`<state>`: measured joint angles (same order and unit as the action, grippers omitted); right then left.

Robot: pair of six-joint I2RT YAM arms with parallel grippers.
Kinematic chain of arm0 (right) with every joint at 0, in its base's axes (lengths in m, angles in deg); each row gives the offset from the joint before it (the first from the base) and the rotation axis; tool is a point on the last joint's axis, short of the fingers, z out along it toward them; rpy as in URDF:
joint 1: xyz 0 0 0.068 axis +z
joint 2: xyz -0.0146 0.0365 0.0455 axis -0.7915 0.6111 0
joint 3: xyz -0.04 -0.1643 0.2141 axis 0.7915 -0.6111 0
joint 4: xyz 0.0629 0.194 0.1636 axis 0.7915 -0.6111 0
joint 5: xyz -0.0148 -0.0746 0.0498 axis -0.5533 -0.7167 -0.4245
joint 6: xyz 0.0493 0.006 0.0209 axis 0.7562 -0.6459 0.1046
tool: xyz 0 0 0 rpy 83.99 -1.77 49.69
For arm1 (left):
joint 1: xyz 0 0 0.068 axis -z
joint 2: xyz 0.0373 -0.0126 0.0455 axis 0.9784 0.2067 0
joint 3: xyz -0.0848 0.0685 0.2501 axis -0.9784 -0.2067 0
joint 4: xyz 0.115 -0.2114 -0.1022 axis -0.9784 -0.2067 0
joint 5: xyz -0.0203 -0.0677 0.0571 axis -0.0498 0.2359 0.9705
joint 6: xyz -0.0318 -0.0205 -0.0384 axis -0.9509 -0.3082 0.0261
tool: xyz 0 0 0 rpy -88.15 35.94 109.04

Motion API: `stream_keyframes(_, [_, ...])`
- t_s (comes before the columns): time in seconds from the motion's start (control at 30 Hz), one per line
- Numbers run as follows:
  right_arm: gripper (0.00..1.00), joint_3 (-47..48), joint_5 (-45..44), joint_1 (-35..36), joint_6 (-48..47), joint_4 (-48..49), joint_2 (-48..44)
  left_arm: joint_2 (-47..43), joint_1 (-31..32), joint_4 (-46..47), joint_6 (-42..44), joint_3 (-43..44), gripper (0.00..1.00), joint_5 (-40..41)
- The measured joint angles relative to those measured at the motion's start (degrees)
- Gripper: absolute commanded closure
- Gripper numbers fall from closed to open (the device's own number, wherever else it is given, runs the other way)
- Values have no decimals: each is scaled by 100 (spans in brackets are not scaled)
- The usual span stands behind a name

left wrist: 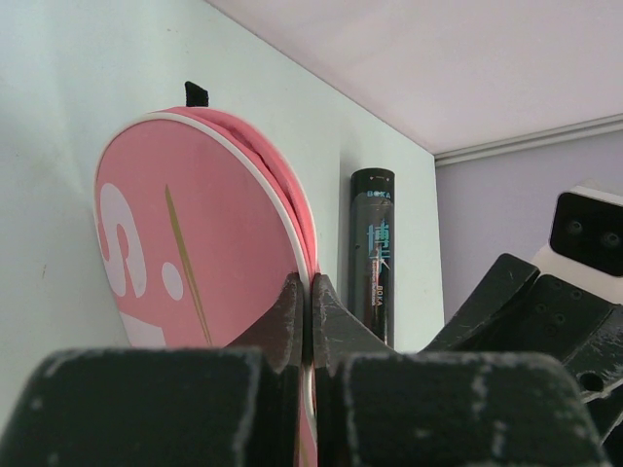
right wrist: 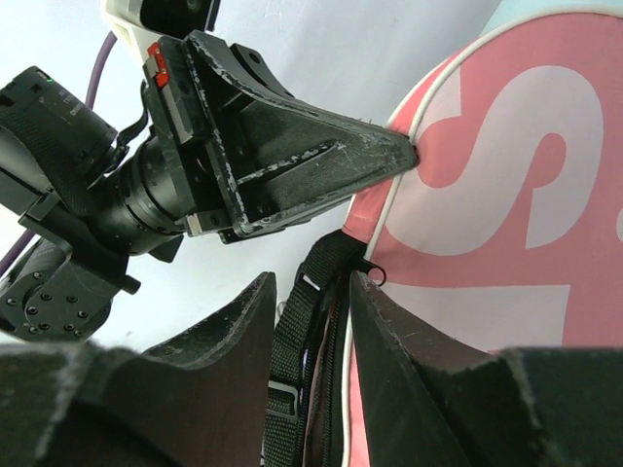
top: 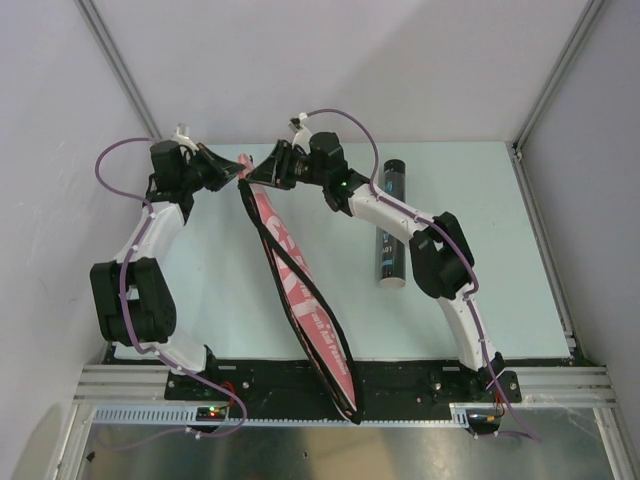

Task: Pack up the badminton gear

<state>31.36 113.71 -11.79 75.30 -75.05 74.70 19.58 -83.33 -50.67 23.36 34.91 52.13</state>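
Note:
The pink racket case (top: 300, 290) with white lettering stands on its edge, running from the table's back down past the front edge. My left gripper (left wrist: 311, 292) is shut on the white piping at the case's (left wrist: 195, 243) rounded far end. Opposite it, my right gripper (right wrist: 313, 292) closes over the same end of the case (right wrist: 487, 195), with the black strap (right wrist: 302, 311) and the zip edge between its fingers; a zip pull (right wrist: 375, 275) sits just above one fingertip. The black printed tube (top: 391, 222) lies on the table to the right. Rackets and shuttlecocks are out of view.
The two grippers (top: 238, 172) (top: 258, 175) nearly touch at the back of the table. White walls close in the back and sides. The right arm's forearm (top: 400, 215) crosses over the tube. The black base rail (top: 400, 378) runs along the front.

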Motion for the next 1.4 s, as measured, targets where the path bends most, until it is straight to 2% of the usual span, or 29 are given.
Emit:
stream_keyframes(0.9, [59,17,-94,-63,26,-142,153,33,0,22,-2,2,100,-7])
stream_keyframes(1.4, [63,20,105,-35,374,184,254,61,4,48,-2,4,100,-11])
